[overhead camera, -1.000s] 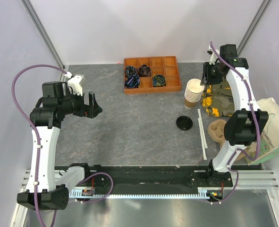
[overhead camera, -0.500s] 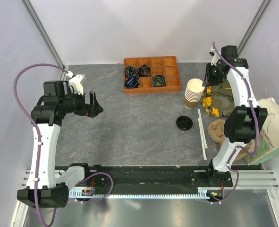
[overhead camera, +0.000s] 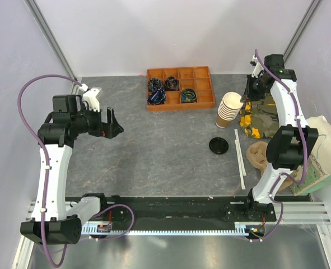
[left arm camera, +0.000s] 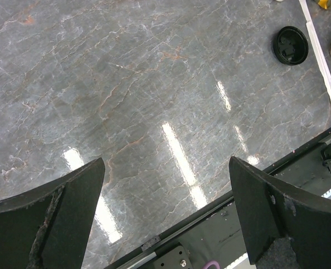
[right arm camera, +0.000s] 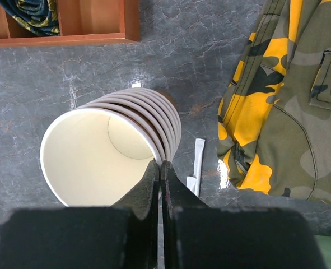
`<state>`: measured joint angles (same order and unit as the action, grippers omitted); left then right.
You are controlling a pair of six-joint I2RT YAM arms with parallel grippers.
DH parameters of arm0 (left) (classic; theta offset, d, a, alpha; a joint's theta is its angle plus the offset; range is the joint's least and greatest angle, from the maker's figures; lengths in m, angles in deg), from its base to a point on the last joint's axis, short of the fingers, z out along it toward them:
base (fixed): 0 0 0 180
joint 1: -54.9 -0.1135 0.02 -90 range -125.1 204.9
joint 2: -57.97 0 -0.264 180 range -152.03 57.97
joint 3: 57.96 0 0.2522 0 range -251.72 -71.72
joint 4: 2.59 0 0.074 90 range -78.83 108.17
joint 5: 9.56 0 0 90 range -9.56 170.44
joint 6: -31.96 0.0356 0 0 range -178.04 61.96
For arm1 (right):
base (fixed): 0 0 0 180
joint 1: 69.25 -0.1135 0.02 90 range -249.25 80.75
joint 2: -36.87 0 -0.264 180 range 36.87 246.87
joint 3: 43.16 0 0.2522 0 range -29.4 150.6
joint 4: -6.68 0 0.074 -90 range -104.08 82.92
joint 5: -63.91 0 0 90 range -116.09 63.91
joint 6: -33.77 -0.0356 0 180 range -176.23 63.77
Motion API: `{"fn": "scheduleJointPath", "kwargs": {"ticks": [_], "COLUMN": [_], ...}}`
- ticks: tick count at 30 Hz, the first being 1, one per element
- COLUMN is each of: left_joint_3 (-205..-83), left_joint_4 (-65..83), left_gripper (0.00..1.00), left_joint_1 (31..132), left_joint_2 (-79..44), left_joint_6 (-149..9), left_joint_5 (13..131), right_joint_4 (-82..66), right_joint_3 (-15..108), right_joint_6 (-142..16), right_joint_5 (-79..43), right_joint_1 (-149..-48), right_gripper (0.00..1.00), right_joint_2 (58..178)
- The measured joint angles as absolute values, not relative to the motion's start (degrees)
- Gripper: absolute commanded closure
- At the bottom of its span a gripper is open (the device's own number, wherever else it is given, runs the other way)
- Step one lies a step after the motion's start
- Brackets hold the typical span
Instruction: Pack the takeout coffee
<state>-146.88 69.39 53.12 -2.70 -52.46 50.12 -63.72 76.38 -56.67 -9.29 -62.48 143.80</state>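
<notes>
No lidded takeout coffee is in view. A black lid (overhead camera: 218, 145) lies loose on the table (overhead camera: 154, 151), near of the leaning stack (overhead camera: 229, 109) whose top cup (right arm camera: 92, 157) my right gripper (right arm camera: 159, 168) pinches at the rim, so I judge I'm separating a cup. Next calls for a clean pull up and to the right, out of the stack, toward the camouflage cloth (right arm camera: 277, 84) and away from the wooden tray (right arm camera: 70, 40); my left gripper (left arm camera: 165, 165) hangs spread, empty.
</notes>
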Motion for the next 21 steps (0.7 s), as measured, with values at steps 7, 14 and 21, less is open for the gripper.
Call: {"fn": "scheduleJointPath", "kwargs": {"ticks": [7, 14, 21], "left_joint_3": [-146.88, -146.88, -146.88], "left_joint_4": [69.36, 69.36, 69.34], "left_gripper": [0.0, 0.0, 0.0], "left_joint_1": [53.12, 53.12, 53.12], "left_joint_2": [-2.76, -2.76, -2.74], "left_joint_6": [-52.46, -52.46, -52.44], "left_joint_5": [49.9, 49.83, 49.77], "right_joint_4": [-63.76, -64.77, -65.93], "right_joint_3": [76.4, 76.62, 79.53], "right_joint_6": [-56.63, -55.84, -53.81], "right_joint_5": [-9.18, -9.31, -9.47], "right_joint_1": [-62.35, -62.33, -62.09], "right_gripper": [1.0, 1.0, 1.0], "right_joint_2": [142.36, 141.9, 141.29]}}
